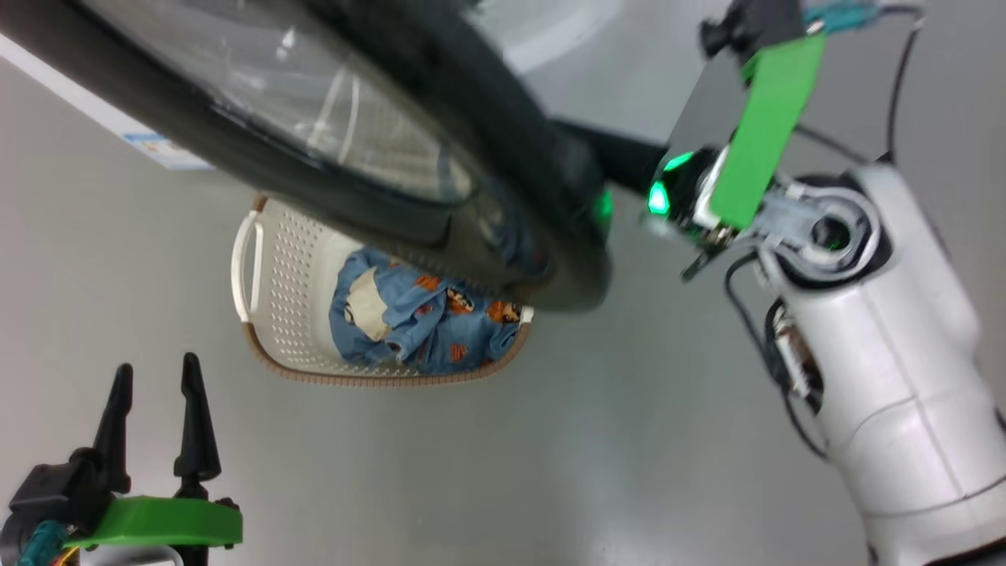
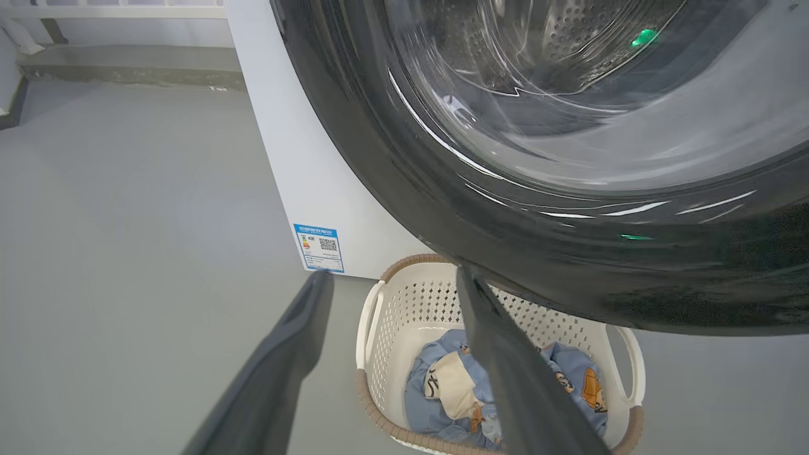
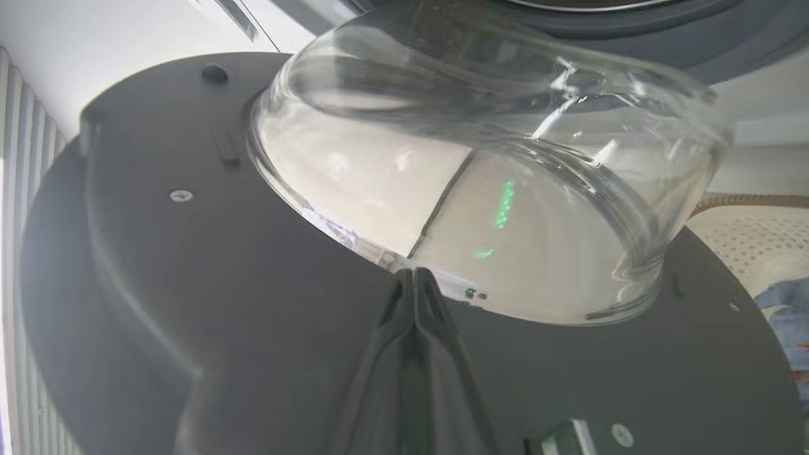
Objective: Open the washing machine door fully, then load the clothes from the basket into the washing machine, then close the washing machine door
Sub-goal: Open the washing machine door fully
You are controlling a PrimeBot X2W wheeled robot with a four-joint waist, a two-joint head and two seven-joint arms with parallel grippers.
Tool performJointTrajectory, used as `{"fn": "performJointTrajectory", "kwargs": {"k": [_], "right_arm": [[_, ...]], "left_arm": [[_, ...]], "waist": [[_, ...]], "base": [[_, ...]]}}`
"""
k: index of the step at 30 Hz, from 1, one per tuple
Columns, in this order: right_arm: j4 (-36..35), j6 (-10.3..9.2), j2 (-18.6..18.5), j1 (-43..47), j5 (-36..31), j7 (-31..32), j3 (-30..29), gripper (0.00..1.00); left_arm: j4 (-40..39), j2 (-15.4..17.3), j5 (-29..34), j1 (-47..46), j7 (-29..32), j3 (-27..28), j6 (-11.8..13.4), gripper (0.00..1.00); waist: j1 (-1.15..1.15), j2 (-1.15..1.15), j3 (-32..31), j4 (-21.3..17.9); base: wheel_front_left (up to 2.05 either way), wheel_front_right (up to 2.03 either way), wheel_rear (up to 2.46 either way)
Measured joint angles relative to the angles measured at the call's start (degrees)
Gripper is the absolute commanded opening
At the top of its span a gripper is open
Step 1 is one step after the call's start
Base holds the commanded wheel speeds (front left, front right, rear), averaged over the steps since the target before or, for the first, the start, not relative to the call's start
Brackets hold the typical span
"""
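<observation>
The washing machine door, round and glossy black with a bulging glass bowl, stands partly swung out over the basket. My right gripper is shut and empty, its tips against the door's dark inner face at the foot of the bowl. The cream basket sits on the floor with the clothes in it, light blue with orange figures and a cream patch. My left gripper hangs open and empty at the lower left, short of the basket. Its fingers frame grey floor and the basket's left edge.
The white washing machine with its blue sticker stands just behind the basket, and the steel drum shows through the door glass. My pale right forearm fills the right side. Grey floor lies open in front of the basket.
</observation>
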Motion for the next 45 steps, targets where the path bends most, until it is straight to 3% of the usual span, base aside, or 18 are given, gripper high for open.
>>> {"fn": "performJointTrajectory", "kwargs": {"k": [12,23,37,45], "right_arm": [[-3.09,0.00,2.02,10.31,1.45,-1.53,7.28,0.00],[-3.83,0.00,2.22,15.88,7.40,-10.31,19.14,0.00],[-2.61,0.00,2.25,16.58,9.71,-17.56,24.84,0.00],[-2.16,0.00,2.40,16.83,9.55,-20.89,25.64,0.00]], "left_arm": [[2.12,-0.07,-1.12,2.41,-0.01,-1.04,0.00,1.00],[3.26,-0.08,-5.54,4.81,0.00,-3.54,0.00,1.00],[3.25,-0.08,-7.15,5.14,0.00,-4.39,0.00,1.00],[3.24,-0.07,-6.98,5.90,0.00,-3.19,0.00,1.00]], "waist": [[0.00,0.00,-7.89,0.49],[0.00,0.00,-14.32,5.83],[0.00,0.00,-18.04,11.18],[0.00,0.00,-18.97,10.40]], "base": [[0.00,0.00,0.00],[0.00,0.00,0.00],[0.00,0.00,0.00],[0.00,0.00,0.00]]}}
